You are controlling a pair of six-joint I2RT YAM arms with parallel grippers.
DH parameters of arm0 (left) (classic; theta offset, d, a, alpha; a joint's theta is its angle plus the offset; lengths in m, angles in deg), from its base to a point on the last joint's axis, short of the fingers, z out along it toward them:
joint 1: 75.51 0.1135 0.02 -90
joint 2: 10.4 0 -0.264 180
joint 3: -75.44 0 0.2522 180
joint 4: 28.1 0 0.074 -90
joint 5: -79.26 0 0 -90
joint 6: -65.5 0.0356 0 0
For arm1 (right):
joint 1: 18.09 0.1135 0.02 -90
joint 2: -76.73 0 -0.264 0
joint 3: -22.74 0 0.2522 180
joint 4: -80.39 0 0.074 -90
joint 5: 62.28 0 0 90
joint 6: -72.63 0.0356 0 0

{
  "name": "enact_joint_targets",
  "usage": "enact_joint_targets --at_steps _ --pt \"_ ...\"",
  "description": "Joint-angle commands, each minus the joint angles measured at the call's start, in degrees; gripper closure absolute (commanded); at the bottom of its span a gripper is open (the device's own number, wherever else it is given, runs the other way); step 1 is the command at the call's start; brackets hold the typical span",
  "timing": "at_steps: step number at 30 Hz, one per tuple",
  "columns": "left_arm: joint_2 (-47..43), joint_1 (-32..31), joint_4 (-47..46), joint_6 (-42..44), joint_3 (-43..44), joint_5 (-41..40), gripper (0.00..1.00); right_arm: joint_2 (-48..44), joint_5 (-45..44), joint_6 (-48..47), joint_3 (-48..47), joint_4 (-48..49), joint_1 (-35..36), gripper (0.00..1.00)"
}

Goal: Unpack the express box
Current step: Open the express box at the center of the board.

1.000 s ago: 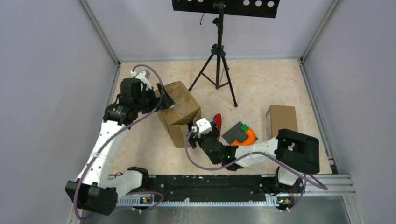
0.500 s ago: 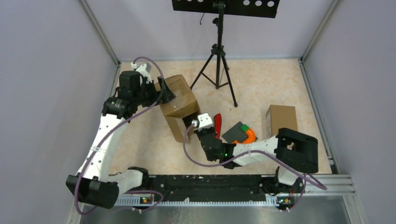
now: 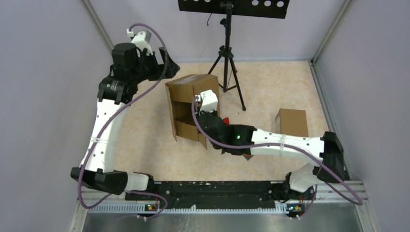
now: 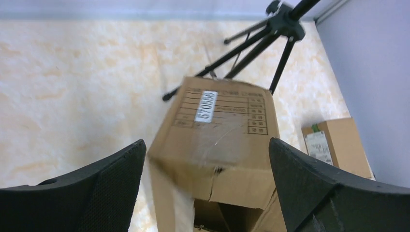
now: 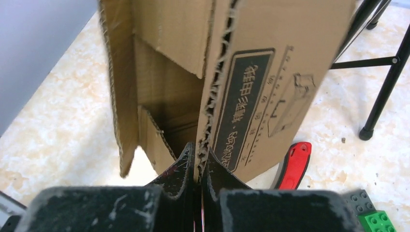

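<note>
Step in hand, as I read it: emptying or checking the box (image 3: 183,104), which is sitting mid-frame in the top view, tipped so its open side is facing the lower edge of the frame, with flaps hanging loose. The right gripper (image 5: 198,157) is pinching the corrugated edge of the box's right wall, fingers pressed together on the cardboard. The left gripper (image 3: 168,66) is hovering at upper left, jaws spread wide, above the box's labelled face and not touching it. A red tool (image 5: 294,162) and a green brick (image 5: 382,220) are lying on the table (image 3: 270,87) just right of the box, so the contents are probably out already. The wrist view into the opening is showing only bare cardboard, though the deep corners are too dark to tell. A small box (image 3: 291,122) is sitting well apart at right and a tripod (image 3: 226,58) is standing behind. Next move is likely calling for letting go of the wall or setting the box aside, while keeping clear of the tripod legs.
</note>
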Motion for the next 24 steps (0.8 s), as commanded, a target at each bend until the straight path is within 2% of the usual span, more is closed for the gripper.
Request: enact_joint_targets --at_steps 1,6,11,15,19,22,24 --pt "-0.7 -0.4 2.8 4.4 4.8 -3.1 0.02 0.0 5.3 3.4 -5.3 -5.9 -2.4 1.00" --pt "-6.7 -0.9 3.1 4.5 -4.9 -2.5 0.02 1.0 9.8 3.8 -7.8 -4.8 -6.4 1.00" --pt "-11.5 -1.2 2.9 3.4 -15.5 -0.2 0.05 3.6 10.7 3.4 -11.3 -4.8 -7.2 1.00" --pt "-15.3 -1.3 2.1 2.6 -21.5 -2.7 0.08 5.0 10.7 3.2 -13.0 -4.6 -7.4 1.00" --pt "-15.8 -1.3 2.0 2.7 -25.4 -7.1 0.19 5.3 11.0 2.8 -13.1 -4.2 -7.6 1.00" --pt "-16.3 -1.2 2.3 1.6 -28.0 -15.4 0.33 4.8 11.7 2.6 -12.3 -4.4 -8.4 1.00" --pt "-17.1 -1.1 2.2 0.7 -29.6 -19.4 0.39 3.3 13.3 1.7 -10.3 -3.1 -9.2 1.00"
